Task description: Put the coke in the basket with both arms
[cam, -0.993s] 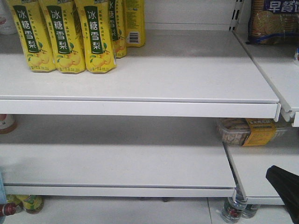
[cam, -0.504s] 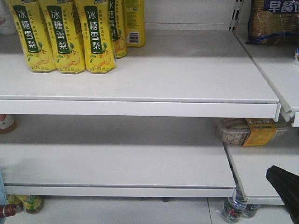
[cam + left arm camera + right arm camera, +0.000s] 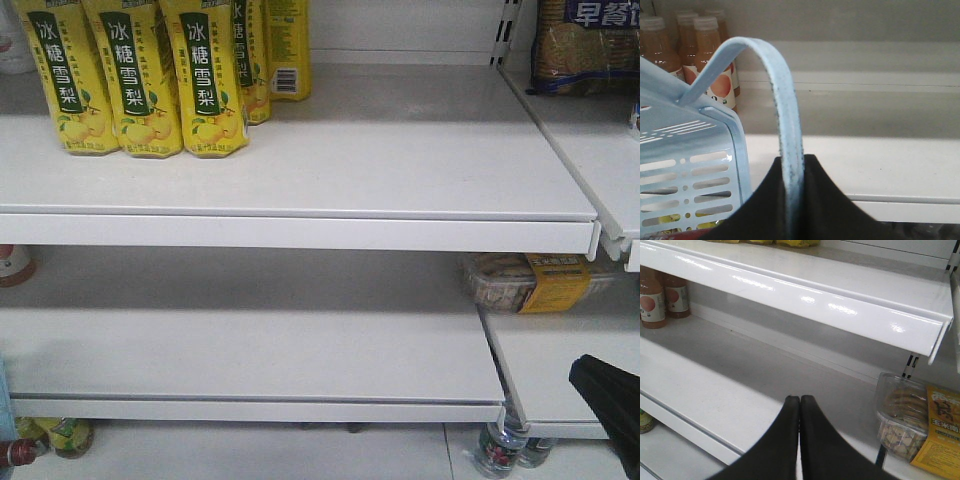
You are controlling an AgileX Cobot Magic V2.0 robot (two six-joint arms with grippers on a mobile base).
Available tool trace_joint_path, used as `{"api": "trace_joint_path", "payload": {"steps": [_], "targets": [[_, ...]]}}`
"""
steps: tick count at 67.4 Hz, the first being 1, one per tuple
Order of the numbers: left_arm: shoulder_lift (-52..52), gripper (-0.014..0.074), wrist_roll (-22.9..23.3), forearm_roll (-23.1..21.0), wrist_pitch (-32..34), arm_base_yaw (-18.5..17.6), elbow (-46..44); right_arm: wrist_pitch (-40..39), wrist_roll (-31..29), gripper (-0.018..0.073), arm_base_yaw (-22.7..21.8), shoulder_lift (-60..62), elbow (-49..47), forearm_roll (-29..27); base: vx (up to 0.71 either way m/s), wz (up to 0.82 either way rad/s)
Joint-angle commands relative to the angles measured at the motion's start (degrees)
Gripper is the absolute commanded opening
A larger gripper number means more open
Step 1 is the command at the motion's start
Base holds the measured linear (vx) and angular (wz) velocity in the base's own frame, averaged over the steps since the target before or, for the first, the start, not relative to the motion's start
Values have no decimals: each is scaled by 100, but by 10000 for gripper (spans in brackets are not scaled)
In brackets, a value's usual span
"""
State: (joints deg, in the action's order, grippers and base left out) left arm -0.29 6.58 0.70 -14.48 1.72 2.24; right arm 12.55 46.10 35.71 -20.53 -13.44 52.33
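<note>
Two black wedge-shaped grippers show in our wrist views, each low in its frame before white metal store shelving. Our left gripper (image 3: 792, 200) has its fingers (image 3: 760, 210) clamped on one pale blue loop handle (image 3: 782, 100) of the light blue slotted plastic shopping basket (image 3: 690, 170), whose corner and side fill the lower left of that view; the handle arches up from the basket's rim and runs down between the fingers. Through the slots we glimpse something yellow and red, too hidden to name, so we cannot tell where the slim red Coca-Cola bottle is. Behind the basket stand orange-brown drink bottles with white caps (image 3: 705, 50) on a shelf. Our right gripper (image 3: 799, 405) has its fingers (image 3: 820, 440) pressed together on nothing, hovering over the bare white middle shelf (image 3: 715, 385), near a clear plastic snack tub with a yellow label (image 3: 912, 427). From the front view, yellow pear-drink cartons (image 3: 140, 80) line the upper shelf (image 3: 400, 150), and a black gripper tip (image 3: 610, 400) enters at lower right.
</note>
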Motion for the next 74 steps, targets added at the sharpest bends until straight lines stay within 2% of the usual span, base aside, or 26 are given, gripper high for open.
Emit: {"api": "trace_joint_path", "payload": {"steps": [1, 58, 65, 74], "targets": [[-123, -6, -220, 201, 921, 4, -175, -220, 3, -10, -27, -32, -172, 133, 0, 0], [-123, -6, -220, 201, 921, 4, -175, -239, -15, -10, -49, -52, -172, 122, 0, 0], [-123, -6, -220, 201, 921, 4, -175, -252, -48, -10, -470, -106, -172, -205, 0, 0], [-123, -6, -220, 201, 921, 4, -175, -356, -567, -10, -1617, -232, -172, -1211, 0, 0]]}}
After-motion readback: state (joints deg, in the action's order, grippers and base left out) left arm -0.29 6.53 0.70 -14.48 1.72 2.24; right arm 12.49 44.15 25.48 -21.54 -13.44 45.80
